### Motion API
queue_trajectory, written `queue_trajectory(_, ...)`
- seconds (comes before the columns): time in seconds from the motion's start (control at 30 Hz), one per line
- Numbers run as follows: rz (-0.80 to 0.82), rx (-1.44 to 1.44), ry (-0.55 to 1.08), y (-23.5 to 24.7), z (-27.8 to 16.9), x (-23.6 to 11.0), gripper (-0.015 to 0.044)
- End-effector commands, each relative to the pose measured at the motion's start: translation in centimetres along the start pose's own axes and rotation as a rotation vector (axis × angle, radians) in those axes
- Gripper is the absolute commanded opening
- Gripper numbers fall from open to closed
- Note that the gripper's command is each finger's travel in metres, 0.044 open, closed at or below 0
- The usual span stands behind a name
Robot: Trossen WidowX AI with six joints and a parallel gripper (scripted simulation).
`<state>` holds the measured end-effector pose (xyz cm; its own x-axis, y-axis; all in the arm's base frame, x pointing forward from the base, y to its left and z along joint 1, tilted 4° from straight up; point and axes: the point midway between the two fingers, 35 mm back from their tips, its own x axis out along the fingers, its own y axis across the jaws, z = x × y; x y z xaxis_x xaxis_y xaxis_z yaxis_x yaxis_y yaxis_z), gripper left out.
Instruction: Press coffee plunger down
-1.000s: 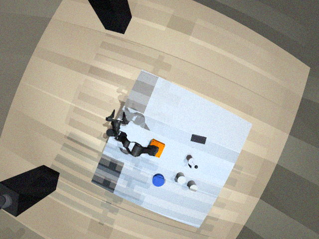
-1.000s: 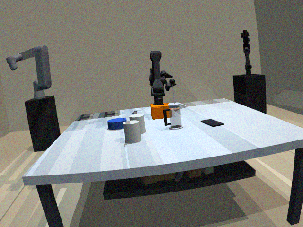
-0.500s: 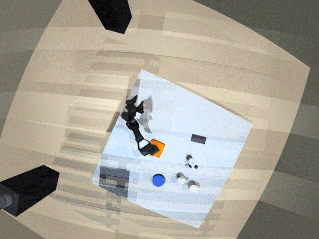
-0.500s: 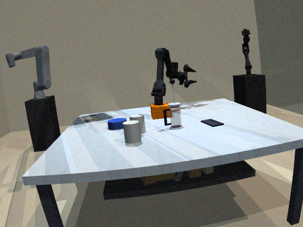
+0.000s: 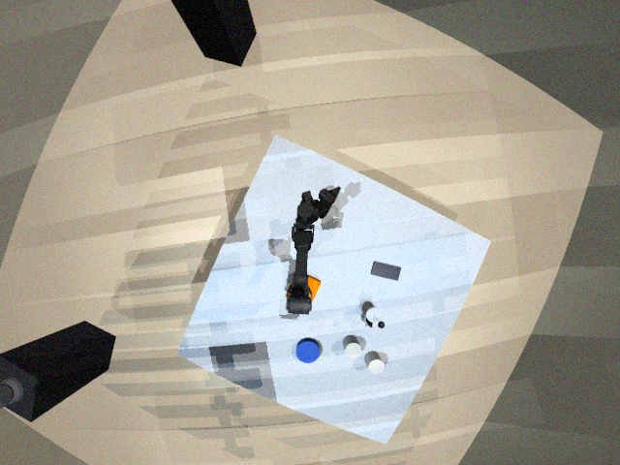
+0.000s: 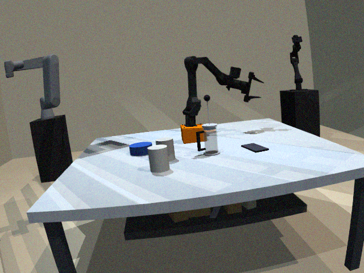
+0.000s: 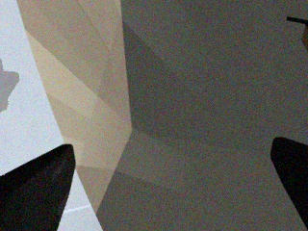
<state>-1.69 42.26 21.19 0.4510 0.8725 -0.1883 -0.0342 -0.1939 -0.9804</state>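
The glass coffee press (image 5: 367,307) (image 6: 210,140) stands upright on the pale table (image 5: 430,234) (image 6: 182,182), in front of the arm's orange base (image 5: 314,284) (image 6: 188,134). Its black handle faces left in the exterior view. The plunger knob (image 5: 381,324) (image 6: 206,98) sits high on its thin rod above the lid. My gripper (image 5: 332,192) (image 6: 255,89) (image 7: 176,152) is open and empty. It is held high in the air, far up and to the right of the press, pointing away from it. The wrist view shows only my two black fingers, floor, wall and a table edge.
A blue disc (image 5: 307,350) (image 6: 140,148) and two grey cylinders (image 5: 353,346) (image 5: 374,362) (image 6: 166,147) (image 6: 158,158) stand left of the press. A dark flat slab (image 5: 386,270) (image 6: 255,147) lies to its right. Other arms on black pedestals (image 6: 49,147) (image 6: 300,110) stand off the table.
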Motion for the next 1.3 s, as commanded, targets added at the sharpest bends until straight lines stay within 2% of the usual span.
queue_trajectory(0.0,0.006,0.144,0.073,-1.1,-4.6,1.6,0.0440)
queue_trajectory(0.23,0.030,0.430,0.260,-2.3,-16.5,3.4,0.0440)
queue_trajectory(0.5,-0.002,0.791,0.486,-2.4,-29.9,0.5,0.0440)
queue_trajectory(0.73,-0.091,1.122,0.692,-1.6,-39.2,-6.0,0.0440)
queue_trajectory(0.9,-0.199,1.360,0.825,-0.9,-43.7,-11.8,0.0440)
queue_trajectory(1.07,-0.352,1.610,0.933,-0.2,-46.4,-18.0,0.0440)
queue_trajectory(1.27,-0.567,1.869,1.021,0.3,-47.5,-24.4,0.0440)
